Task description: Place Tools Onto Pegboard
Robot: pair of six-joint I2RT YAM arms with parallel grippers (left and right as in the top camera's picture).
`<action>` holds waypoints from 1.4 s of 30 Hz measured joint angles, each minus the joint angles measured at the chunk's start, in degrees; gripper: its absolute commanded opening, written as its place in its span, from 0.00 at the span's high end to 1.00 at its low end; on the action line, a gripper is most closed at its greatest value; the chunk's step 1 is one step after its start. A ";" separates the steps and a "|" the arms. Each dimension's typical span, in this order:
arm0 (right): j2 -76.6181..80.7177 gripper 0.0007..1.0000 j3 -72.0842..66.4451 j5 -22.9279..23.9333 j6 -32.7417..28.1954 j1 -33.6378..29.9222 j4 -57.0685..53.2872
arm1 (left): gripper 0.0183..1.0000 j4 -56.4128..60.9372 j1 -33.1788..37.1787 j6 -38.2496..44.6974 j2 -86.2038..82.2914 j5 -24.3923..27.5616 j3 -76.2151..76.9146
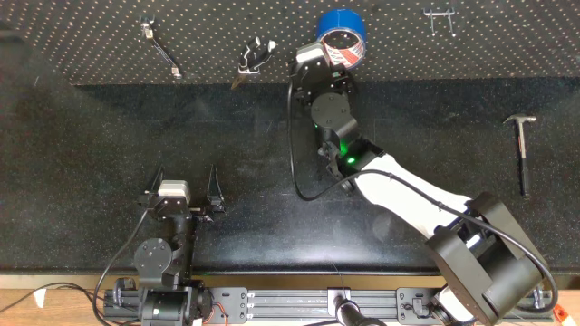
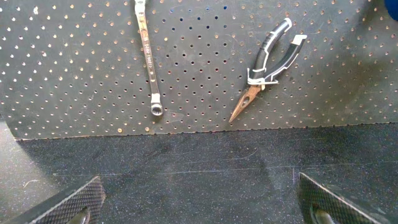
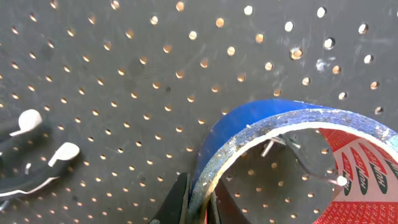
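Note:
A blue tape roll (image 1: 343, 38) is up against the pegboard (image 1: 91, 36), and my right gripper (image 1: 319, 58) is shut on its wall. In the right wrist view the two fingers (image 3: 177, 202) pinch the edge of the tape roll (image 3: 249, 121), and a metal peg (image 3: 273, 146) shows inside the ring. A wrench (image 1: 161, 47) and pliers (image 1: 254, 59) hang on the board to the left. A hammer (image 1: 522, 149) lies on the table at the far right. My left gripper (image 1: 186, 186) stands open above the table, facing the wrench (image 2: 147, 56) and pliers (image 2: 267, 68).
A bare double hook (image 1: 439, 20) sticks out of the pegboard at the upper right. The black table (image 1: 109, 136) runs from the board's foot to the arm bases. A black cable (image 1: 297, 154) loops beside the right arm.

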 measured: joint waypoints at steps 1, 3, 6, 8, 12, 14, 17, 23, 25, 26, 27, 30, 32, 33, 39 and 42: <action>0.00 0.92 0.00 -0.02 -0.15 0.00 0.02 | 0.00 -0.02 0.00 0.00 0.00 0.00 0.00; 0.02 0.67 0.00 -0.02 -0.28 0.00 0.02 | 0.00 -0.02 0.00 0.00 0.00 0.00 0.00; 0.11 0.33 0.00 0.00 -1.44 -0.11 0.11 | 0.01 -0.02 0.00 0.00 0.00 0.00 0.00; 0.22 0.10 0.00 0.02 -1.60 -0.11 0.26 | 0.00 -0.02 0.00 0.00 0.00 0.00 0.00; 0.20 0.09 0.04 -0.09 -2.08 -0.11 -0.55 | 0.00 -0.02 0.00 0.02 0.00 0.00 0.00; -0.26 0.09 0.20 -0.24 -2.05 -0.11 -4.39 | 0.00 -0.02 0.00 0.00 0.00 0.00 0.00; -5.42 0.09 0.28 -0.52 -2.05 -0.11 -12.57 | 0.00 -0.02 0.00 0.00 0.00 0.00 0.00; -16.76 0.09 0.28 -1.33 0.68 -0.11 -34.95 | 0.00 -0.02 0.00 0.00 0.00 0.00 0.00; -24.81 0.09 0.61 -1.51 6.05 -0.11 -50.97 | 0.00 -0.02 0.00 0.02 0.02 0.13 0.00; -31.06 0.09 0.42 -1.49 9.88 -0.17 -57.75 | 0.00 -0.02 0.00 0.02 -0.02 0.15 0.00; -34.27 0.08 0.81 -1.55 11.98 -0.50 -64.54 | 0.00 -0.02 0.00 0.00 -0.04 0.15 0.00; -43.23 0.08 0.66 -4.94 18.58 -8.81 -78.34 | 0.00 -0.02 0.00 0.02 -0.04 0.15 0.00; -43.78 0.09 0.70 -10.80 19.96 -18.38 -82.77 | 0.00 -0.02 0.00 0.00 -0.04 0.13 0.00; -43.12 0.09 0.76 -14.14 20.13 -20.85 -83.30 | 0.00 -0.02 0.00 0.02 -0.04 0.17 0.00; -25.07 0.08 0.46 -35.41 20.28 -49.55 -84.02 | 0.00 -0.02 0.00 0.02 -0.02 0.17 0.00; -23.21 0.08 0.46 -35.63 20.24 -53.00 -82.38 | 0.00 -0.02 0.00 0.02 -0.04 0.17 0.00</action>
